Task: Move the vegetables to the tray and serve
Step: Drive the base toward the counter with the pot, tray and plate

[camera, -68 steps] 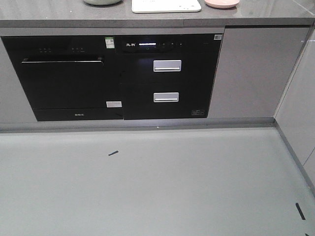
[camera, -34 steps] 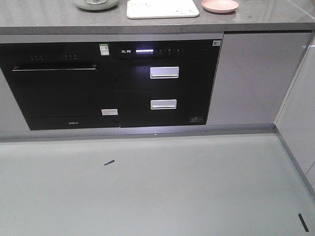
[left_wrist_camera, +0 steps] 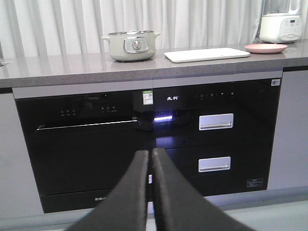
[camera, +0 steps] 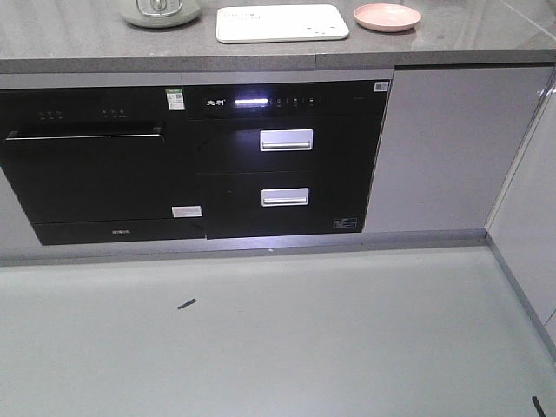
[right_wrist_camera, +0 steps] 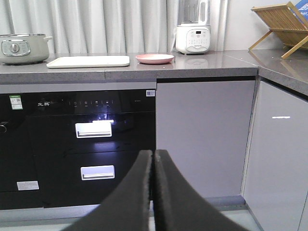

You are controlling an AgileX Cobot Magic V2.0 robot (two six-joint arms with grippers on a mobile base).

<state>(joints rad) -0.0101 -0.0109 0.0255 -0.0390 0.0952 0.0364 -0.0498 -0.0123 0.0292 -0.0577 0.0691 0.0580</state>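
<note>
The cream-white tray (camera: 282, 23) lies flat on the grey countertop; it also shows as a thin slab in the left wrist view (left_wrist_camera: 207, 54) and the right wrist view (right_wrist_camera: 88, 61). No vegetables show in any view. My left gripper (left_wrist_camera: 149, 153) is shut with nothing in it, hanging in front of the black appliances a little above counter height. My right gripper (right_wrist_camera: 154, 154) is likewise shut and empty, facing the grey cabinet door. Neither gripper appears in the front view.
A pale green pot (left_wrist_camera: 131, 45) stands left of the tray and a round pink plate (camera: 387, 16) right of it. A blender (right_wrist_camera: 193, 30) and a wooden rack (right_wrist_camera: 281, 17) stand further right. Black oven and drawers (camera: 261, 165) sit under the counter; a side cabinet (camera: 534, 200) closes the right.
The counter and appliances have slid down in the front view and look nearer, so more of the countertop, tray, pot and plate shows. The base has moved towards the counter.
</note>
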